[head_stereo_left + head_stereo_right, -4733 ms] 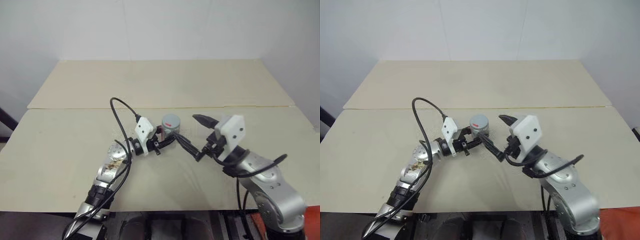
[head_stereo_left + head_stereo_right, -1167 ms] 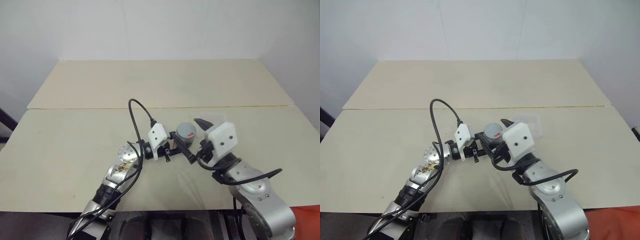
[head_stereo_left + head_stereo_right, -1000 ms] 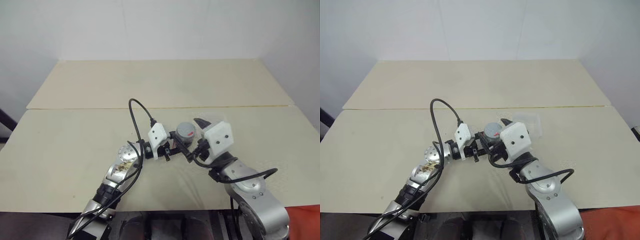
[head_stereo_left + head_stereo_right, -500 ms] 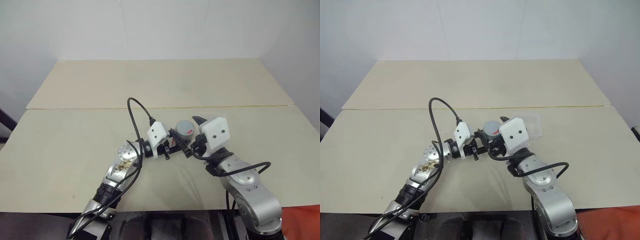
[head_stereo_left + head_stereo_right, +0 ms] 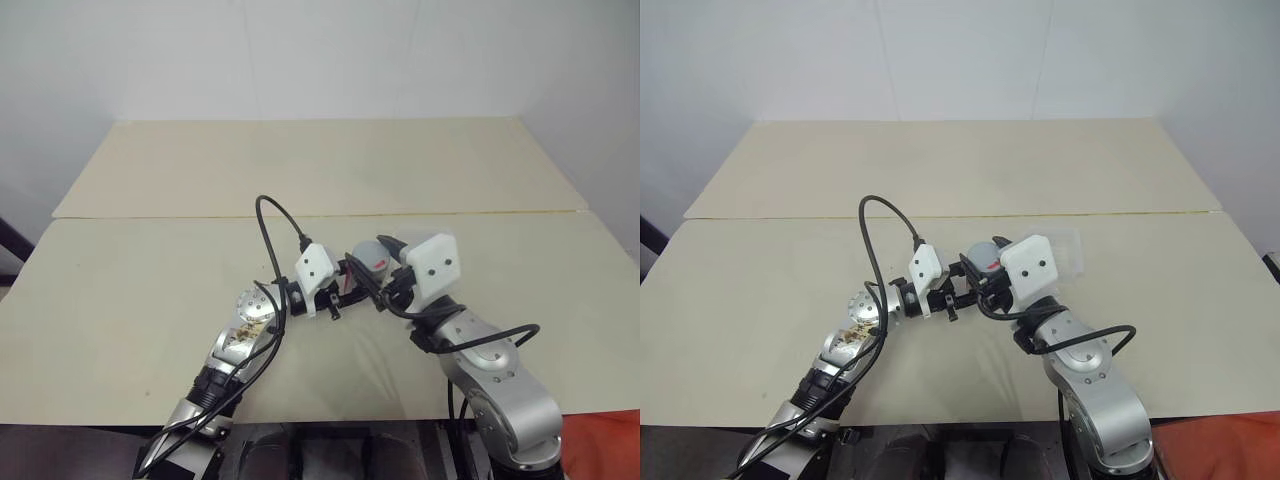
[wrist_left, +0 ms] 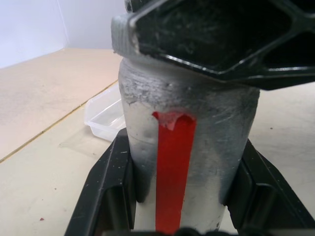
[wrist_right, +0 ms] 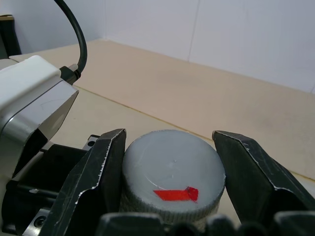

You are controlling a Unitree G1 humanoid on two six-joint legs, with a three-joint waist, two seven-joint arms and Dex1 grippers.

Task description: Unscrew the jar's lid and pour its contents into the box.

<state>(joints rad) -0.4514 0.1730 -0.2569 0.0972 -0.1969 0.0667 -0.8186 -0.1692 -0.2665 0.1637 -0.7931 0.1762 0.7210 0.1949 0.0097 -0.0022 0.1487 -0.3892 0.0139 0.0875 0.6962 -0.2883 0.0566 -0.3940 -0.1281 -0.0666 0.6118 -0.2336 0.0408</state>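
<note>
The robot holds the jar [image 6: 187,147] up in the air, above the middle of the table [image 5: 150,270], in front of its chest. The left gripper [image 6: 182,196] reaches in from the side and its two black fingers [image 6: 106,191] are pressed on the jar's body, one on each side, so the jar stands upright and cannot turn. I think this is the reason for the side grip: it leaves the top free for the other arm.

The right gripper [image 7: 170,169] comes from the opposite side, a little higher. Its fingers [image 7: 98,172] are closed on the lid [image 7: 172,179], touching its rim on both sides, and the red mark on top of the lid lies between them. In the left wrist view one of these fingers crosses above the jar, just at the level of the cap. So one arm fixes the jar and the other one has the cap, which is what unscrewing needs. The lid is still sitting on the jar; to me the twisting has already begun.

The box [image 5: 1068,250] lies on the table just behind the right gripper, near but not touching the jar. It seems close enough for pouring later. I cannot see the contents through the jar's wall.
</note>
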